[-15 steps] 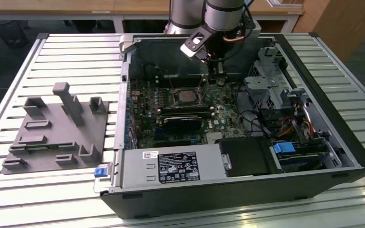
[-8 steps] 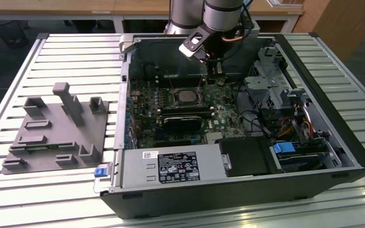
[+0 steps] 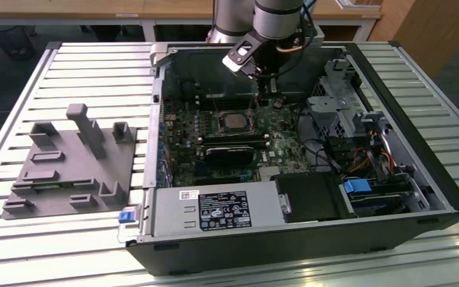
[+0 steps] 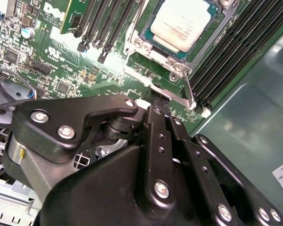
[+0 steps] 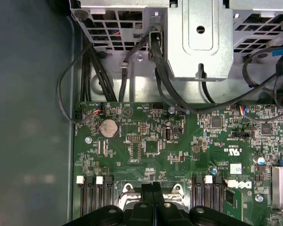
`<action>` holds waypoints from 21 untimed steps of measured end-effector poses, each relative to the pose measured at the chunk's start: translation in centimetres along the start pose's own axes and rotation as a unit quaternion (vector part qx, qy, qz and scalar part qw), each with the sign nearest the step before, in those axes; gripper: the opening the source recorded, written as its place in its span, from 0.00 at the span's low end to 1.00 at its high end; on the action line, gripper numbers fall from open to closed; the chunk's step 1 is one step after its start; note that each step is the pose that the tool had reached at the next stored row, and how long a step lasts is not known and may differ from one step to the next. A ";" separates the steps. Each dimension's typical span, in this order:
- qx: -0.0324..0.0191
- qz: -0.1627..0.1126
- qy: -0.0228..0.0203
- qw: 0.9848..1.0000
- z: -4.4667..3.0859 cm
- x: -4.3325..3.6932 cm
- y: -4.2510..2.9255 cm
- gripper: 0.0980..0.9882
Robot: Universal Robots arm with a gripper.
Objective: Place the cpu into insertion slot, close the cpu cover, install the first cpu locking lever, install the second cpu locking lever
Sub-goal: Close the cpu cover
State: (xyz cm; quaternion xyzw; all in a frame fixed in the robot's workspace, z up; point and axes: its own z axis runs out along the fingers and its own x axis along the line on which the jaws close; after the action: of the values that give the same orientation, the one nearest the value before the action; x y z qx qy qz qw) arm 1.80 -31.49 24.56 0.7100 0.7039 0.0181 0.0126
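The cpu, a silver-grey square chip, lies in the insertion slot on the green board. The thin silvery cpu cover lies flat around the chip as a frame. A silvery wire locking lever runs along the socket's edge beside the memory slots. My gripper is shut, with its two black fingers pressed together and nothing between them. Its tips are at that lever, just off one corner of the socket. In the exterior view the gripper hangs inside the case, just behind the socket. The fingers show pressed together over the socket's edge.
Long black memory slots flank the socket. A black heatsink block sits in front of it, with the power supply nearer still. A metal drive cage with cables stands on the exterior view's right. A grey fixture lies outside the case.
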 end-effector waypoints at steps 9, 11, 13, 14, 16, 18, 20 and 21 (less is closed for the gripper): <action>0.000 0.000 0.000 1.000 -0.03 -0.01 -1.07 0.01; 0.000 0.000 0.000 1.000 0.00 -0.01 -1.34 0.01; 0.000 0.000 0.000 1.000 0.08 -0.01 -1.65 0.01; 0.000 0.000 0.000 1.000 0.13 -0.02 -1.84 0.01; 0.000 0.000 0.000 1.000 0.27 -0.02 -2.19 0.01; 0.000 0.000 0.000 1.000 0.34 -0.03 -2.41 0.01; 0.000 0.000 0.000 1.000 0.34 -0.03 -2.63 0.01; 0.000 0.000 0.000 1.000 0.35 -0.03 -2.78 0.01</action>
State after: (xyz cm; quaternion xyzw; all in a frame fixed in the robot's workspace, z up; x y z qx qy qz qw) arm -0.97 -31.49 24.10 0.7099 0.7039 0.0180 0.0125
